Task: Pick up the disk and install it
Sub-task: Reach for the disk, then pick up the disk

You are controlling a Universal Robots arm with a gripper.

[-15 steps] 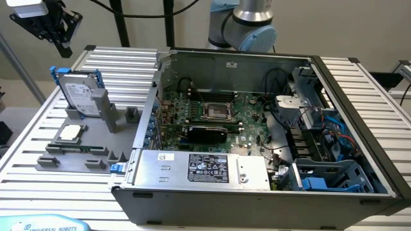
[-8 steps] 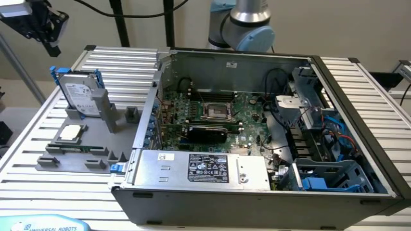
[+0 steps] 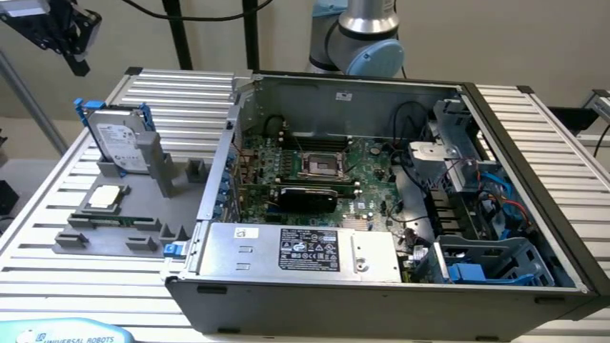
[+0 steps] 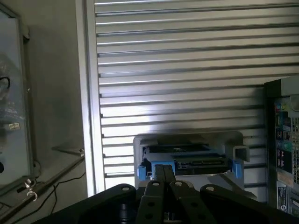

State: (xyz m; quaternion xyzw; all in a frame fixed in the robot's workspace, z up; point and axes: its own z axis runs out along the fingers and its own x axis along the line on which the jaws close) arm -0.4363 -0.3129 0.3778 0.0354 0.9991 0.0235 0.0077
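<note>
- Open air above the upright silver-grey disk in its blue plastic carrier [image 3: 124,143]; nothing overhangs its top edge.
- A tall grey plastic post [image 3: 157,158] stands just beside the disk on the exterior view's right and limits side access.
- The grey sheet-metal case wall [image 3: 227,136] rises near that post.
- The blue plastic drive cage [image 3: 496,259] inside the case is open from above.
- Loose blue cables [image 3: 503,204] lie just beside the cage; a silver box with black label [image 3: 300,250] flanks it.

Lower part of the disk [image 3: 121,145] behind the grey stand [image 3: 164,175], label print illegibly small.
</note>
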